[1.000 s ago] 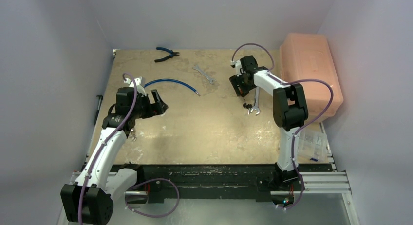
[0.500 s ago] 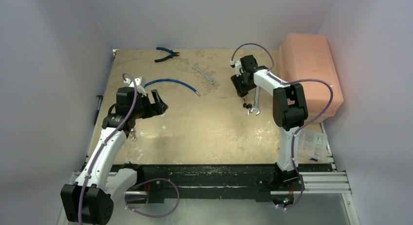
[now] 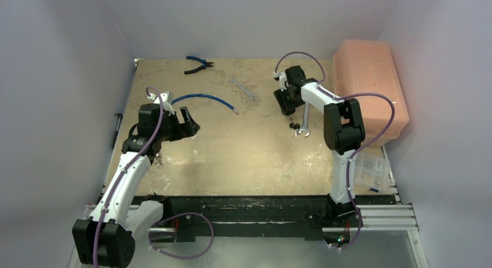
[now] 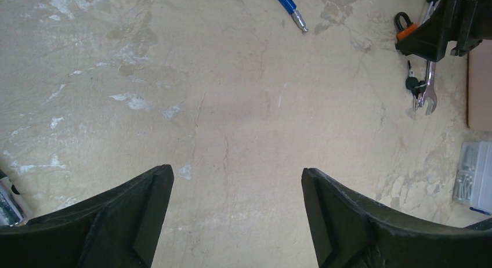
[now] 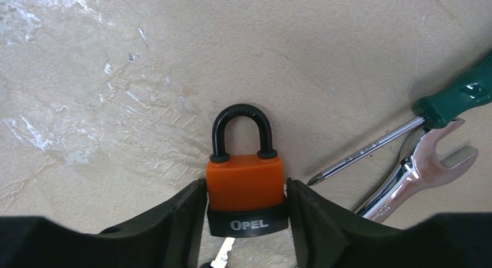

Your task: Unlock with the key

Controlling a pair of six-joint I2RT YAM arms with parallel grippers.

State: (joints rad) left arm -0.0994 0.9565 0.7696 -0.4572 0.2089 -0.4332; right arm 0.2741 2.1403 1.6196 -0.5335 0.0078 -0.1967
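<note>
Progress: early by my judgement. The lock is held, but nothing shows it opened.
Done: the right gripper point(image 5: 246, 189) is clamped on the body of the padlock point(image 5: 245, 175). A silver key point(image 5: 223, 253) lies on the table by the underside, not in the keyhole.
Left to do: insert and turn the key and free the shackle point(image 5: 241, 129), which sits seated in the body at both ends.
Padlock place: far right part of the table point(image 3: 243, 158), between the right fingers. I cannot tell whether it rests on the board or is lifted.
Left gripper point(image 4: 237, 172): spread wide, holding nothing, well apart from the padlock.
Padlocks: one.
Keys: one blade seen at the lock. Dark key heads point(image 4: 412, 85) show just below it, too small to count.
Wrenches: two, one wrench point(image 5: 415, 172) beside the padlock and a second wrench point(image 3: 242, 88) farther left.
Screwdriver point(image 5: 406, 131): one, green-handled, touching the near wrench.
Pliers point(image 3: 199, 63): one, at the far edge.
Cable point(image 3: 203, 98): one, blue.
Boxes: two, a pink box point(image 3: 371, 88) and a clear box point(image 3: 371, 170), both on the right.
</note>
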